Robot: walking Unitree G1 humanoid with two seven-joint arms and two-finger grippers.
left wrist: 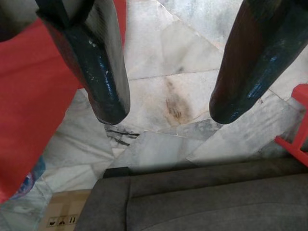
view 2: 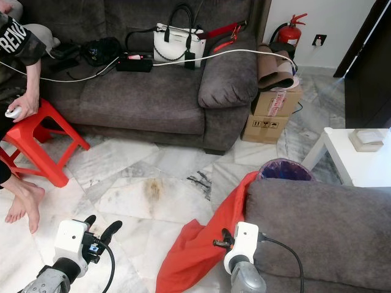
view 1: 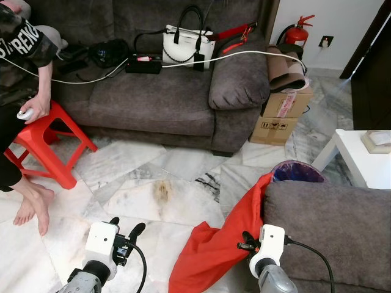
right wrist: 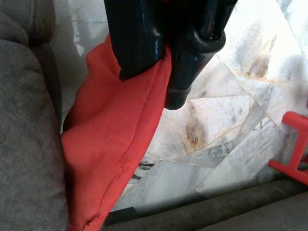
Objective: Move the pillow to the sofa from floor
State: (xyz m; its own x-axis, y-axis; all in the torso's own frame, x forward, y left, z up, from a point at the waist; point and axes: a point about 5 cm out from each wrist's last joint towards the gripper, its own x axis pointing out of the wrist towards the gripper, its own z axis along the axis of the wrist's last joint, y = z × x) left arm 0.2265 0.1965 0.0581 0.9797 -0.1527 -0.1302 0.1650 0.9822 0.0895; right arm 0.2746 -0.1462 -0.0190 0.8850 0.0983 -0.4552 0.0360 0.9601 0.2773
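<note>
Two grey sofas frame what we see: the long sofa (view 1: 153, 91) across the room and the near sofa (view 1: 330, 226) at our right side. Between them lies the marble floor (view 1: 153, 189), with a brown stain in the middle. Our red pillow (view 1: 223, 238) leans against the near sofa's arm, its upper corner raised to the arm's top and its lower end resting on the floor. A red stool (view 1: 46, 143) stands in front of the long sofa's left end, with a seated person's hand (view 1: 33, 110) resting on it. Beyond the near sofa's arm sit a bin with a purple liner (view 1: 297, 172), then cardboard boxes (view 1: 281, 116) beside the long sofa. A white handbag (view 1: 186, 44) stands on the long sofa. Our right gripper (right wrist: 166, 72) is beside the near sofa, jaws pinched on the pillow's seam. Our left gripper (left wrist: 166, 103) hovers over the floor left of the pillow, jaws spread wide, holding nothing.
</note>
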